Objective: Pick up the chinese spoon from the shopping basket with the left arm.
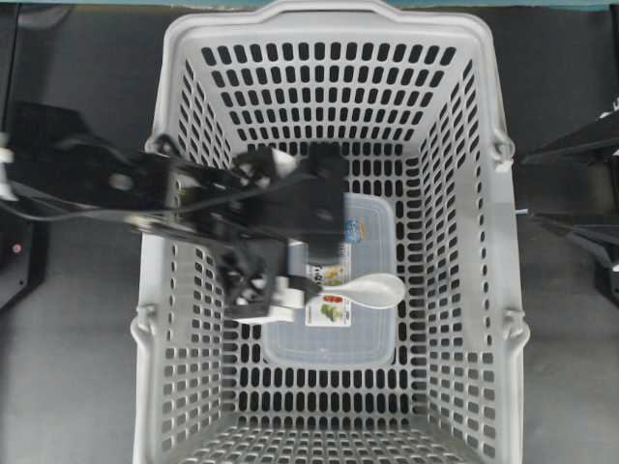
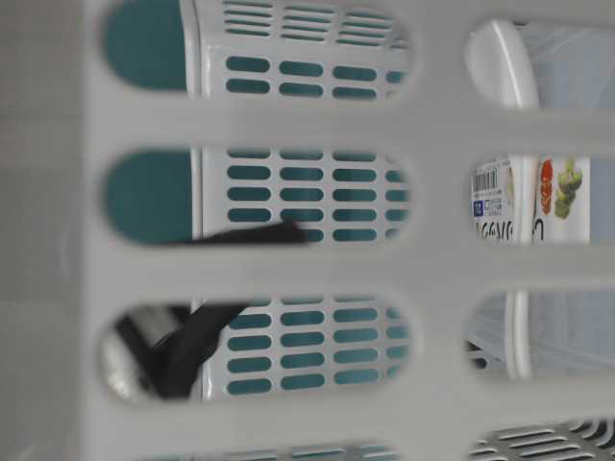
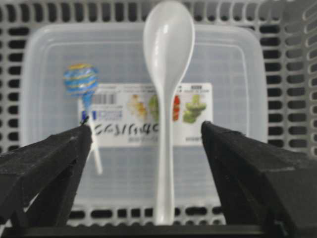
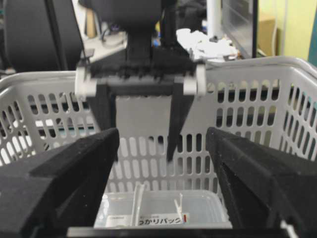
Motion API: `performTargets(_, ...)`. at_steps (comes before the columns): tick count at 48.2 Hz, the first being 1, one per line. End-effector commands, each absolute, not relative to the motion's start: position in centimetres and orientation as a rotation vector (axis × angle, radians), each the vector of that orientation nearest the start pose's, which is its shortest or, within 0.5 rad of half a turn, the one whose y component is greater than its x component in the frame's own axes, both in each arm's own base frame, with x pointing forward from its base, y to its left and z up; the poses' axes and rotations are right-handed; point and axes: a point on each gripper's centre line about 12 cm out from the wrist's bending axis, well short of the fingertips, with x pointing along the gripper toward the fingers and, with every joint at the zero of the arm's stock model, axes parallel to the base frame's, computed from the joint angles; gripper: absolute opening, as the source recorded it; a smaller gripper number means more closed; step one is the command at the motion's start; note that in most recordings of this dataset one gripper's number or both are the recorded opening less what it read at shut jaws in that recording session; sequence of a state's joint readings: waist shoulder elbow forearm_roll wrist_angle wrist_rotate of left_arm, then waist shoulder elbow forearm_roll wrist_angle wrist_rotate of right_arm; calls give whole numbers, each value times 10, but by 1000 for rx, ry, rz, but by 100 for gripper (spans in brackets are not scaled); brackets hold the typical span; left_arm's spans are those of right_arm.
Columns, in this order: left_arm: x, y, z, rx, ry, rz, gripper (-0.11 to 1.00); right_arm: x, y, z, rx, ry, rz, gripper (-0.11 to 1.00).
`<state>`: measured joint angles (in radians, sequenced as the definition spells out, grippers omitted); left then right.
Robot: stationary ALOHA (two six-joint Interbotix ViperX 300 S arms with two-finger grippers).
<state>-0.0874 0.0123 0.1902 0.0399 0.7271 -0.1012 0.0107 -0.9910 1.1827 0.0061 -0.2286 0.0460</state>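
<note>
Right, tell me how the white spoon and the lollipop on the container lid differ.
The glossy white ceramic soup spoon is plain, large and long; the blue-and-yellow swirled lollipop is small and striped. The spoon's handle is thick, the lollipop's white stick thin. The spoon lies centred between the open left claw; the lollipop sits off to one side. Both rest on the clear plastic lidded container.

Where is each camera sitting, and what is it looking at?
Overhead: looks straight down into the shopping basket; the left arm reaches in near the chinese spoon.
Table-level: looks through the basket's slotted wall; a dark part of an arm shows.
Left wrist: behind the open left tool, aimed at the spoon on the lidded container.
Right wrist: outside the basket, behind the open right tool, facing the left arm.
Shared: overhead and left wrist both show spoon and container.
</note>
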Motion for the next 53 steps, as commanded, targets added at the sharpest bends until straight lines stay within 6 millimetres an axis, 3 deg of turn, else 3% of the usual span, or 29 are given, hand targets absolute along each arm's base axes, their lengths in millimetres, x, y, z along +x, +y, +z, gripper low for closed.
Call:
performTargets(1,440,-39,270,-8,937,-29,86,196,2,294,51,-52,12,69)
performTargets(14,454,-47,228,11,1079,-33,86,196,2,293,51,-52,12,69)
performTargets(37,459,-49,194,19,1152,-32,83,195,2,291,51,-44,12,69)
performTargets(43,459,-49,194,19,1152,-32,66,195,2,290,51,-41,12,69)
performTargets(53,460,-54,202,27,1136,-43,12,195,2,289,54,-40,12,69)
